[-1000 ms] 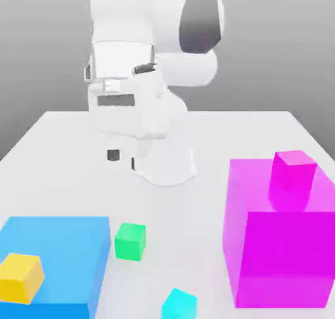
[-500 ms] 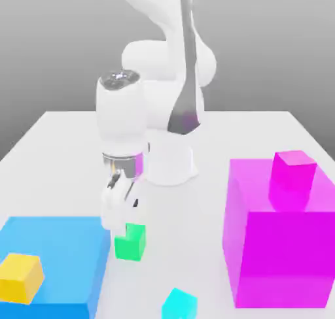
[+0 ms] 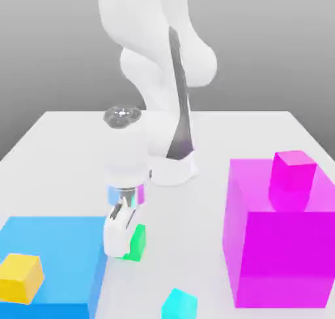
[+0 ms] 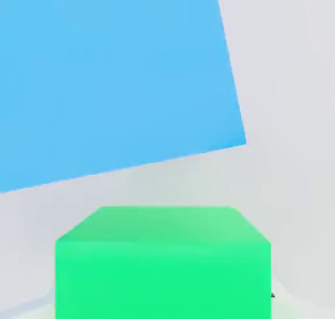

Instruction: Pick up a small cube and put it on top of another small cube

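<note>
While the white arm (image 3: pixel 154 82) bends down from its base (image 3: pixel 171 167) at the far middle of the table (image 3: pixel 59 148), its gripper (image 3: pixel 121 242) sits low at the green cube (image 3: pixel 137 242), covering that cube's side toward the exterior view's left. Whether the fingers are apart or pressed on the cube cannot be told.

Green cube: small, resting on the table, just beside the right edge of the big blue block (image 3: pixel 52 246) as the exterior view shows it. In the hand view the green cube (image 4: pixel 163 262) sits close below the camera, with the blue block (image 4: pixel 111 76) beyond it and pale table (image 4: pixel 288 82) to one side.

Cyan cube (image 3: pixel 179 304): small, on the table at the near edge, to the exterior view's right of the green cube and nearer; apart from it, not touching.

Blue block: large and low, at the exterior view's near left.

Yellow cube (image 3: pixel 21 278): small, lying on top of the blue block near its near left corner.

Magenta block (image 3: pixel 281 252): large and tall, at the exterior view's right, well apart from the green cube.

Small magenta cube (image 3: pixel 293 180): standing on top of the magenta block, toward its far side.
</note>
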`<state>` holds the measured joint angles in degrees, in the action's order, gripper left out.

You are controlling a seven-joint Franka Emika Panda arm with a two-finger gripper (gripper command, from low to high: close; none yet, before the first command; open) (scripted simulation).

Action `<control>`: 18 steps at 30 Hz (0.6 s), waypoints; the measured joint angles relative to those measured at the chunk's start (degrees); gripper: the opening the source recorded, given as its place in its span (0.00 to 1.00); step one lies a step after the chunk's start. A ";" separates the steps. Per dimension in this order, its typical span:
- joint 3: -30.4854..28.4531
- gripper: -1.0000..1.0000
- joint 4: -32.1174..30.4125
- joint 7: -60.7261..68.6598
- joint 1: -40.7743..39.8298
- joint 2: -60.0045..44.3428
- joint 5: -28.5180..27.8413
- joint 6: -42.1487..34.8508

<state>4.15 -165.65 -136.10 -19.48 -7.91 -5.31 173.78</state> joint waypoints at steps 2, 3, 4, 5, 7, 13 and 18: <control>0.94 0.00 -0.69 2.08 -0.13 3.98 2.90 -3.28; 1.13 0.00 -1.05 2.89 0.20 6.01 4.10 -4.95; 1.21 0.00 -1.43 3.52 0.45 8.02 5.08 -6.61; 1.24 0.00 -1.69 3.85 0.65 9.78 5.62 -8.14; 1.49 0.00 -0.52 3.30 0.84 10.30 4.02 -9.99; 2.60 0.00 5.32 1.88 2.02 7.65 -1.48 -13.98; 3.62 0.00 10.38 2.70 3.97 4.97 -3.25 -17.06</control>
<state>7.78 -155.27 -133.41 -15.51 -2.94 -8.56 156.72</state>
